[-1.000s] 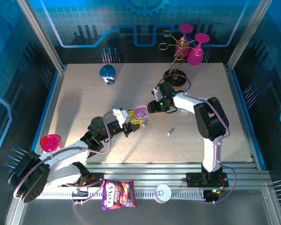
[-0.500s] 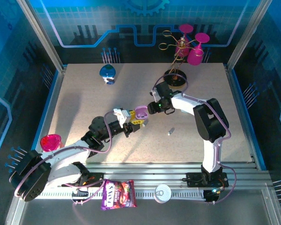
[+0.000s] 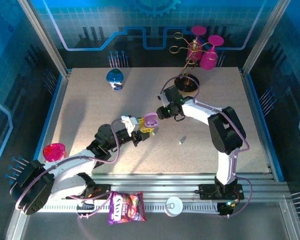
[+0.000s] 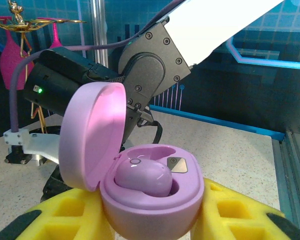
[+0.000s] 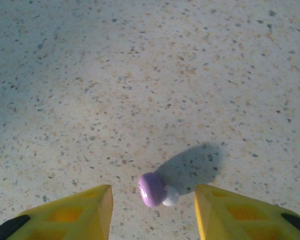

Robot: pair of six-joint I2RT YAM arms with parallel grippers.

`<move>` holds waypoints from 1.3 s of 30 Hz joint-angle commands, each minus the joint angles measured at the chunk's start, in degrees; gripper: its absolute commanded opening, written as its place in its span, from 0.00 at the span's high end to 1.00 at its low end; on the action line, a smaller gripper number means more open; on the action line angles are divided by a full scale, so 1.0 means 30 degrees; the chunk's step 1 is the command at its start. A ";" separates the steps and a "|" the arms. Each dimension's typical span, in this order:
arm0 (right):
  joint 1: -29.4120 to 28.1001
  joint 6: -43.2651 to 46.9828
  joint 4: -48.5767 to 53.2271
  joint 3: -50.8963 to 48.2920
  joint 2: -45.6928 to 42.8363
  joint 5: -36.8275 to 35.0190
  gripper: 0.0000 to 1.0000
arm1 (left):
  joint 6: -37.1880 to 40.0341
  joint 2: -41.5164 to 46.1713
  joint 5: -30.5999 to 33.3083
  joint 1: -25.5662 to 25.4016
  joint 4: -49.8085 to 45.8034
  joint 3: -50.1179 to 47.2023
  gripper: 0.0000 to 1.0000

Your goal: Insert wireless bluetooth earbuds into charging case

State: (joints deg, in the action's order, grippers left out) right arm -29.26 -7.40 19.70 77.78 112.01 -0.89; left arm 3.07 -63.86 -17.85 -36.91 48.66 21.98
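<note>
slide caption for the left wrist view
Left gripper grips the open lilac charging case, one earbud seated, second slot empty, right arm behind.

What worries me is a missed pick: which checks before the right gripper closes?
1. The lilac earbud lies between the fingers of the right gripper: ok.
2. Right jaws open, clear of it: ok.
3. The left gripper is shut on the lilac case: ok.
4. Its lid stands open: ok.
5. A slot is free beside the seated earbud: ok.
6. Loose earbud turned right for that slot: cannot tell.
</note>
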 commanded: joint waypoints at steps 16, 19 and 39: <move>-0.1919 0.3289 0.6666 0.5274 0.3907 -0.4285 0.67 | 0.0847 0.2573 -0.0423 0.0085 -0.0812 -0.0041 0.77; -0.2062 0.3294 0.6731 0.5330 0.4053 -0.4648 0.67 | 0.0983 0.2510 -0.0379 0.0089 -0.0929 0.0023 0.77; -0.2095 0.2997 0.6893 0.5967 0.4510 -0.5318 0.83 | 0.0851 0.2011 -0.0237 0.0100 -0.0468 -0.0120 0.76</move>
State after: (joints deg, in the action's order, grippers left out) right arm -35.35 2.13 39.22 95.35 125.71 -16.08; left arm 4.69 -58.00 -17.89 -36.91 46.33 21.96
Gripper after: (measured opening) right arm 0.178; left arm 0.360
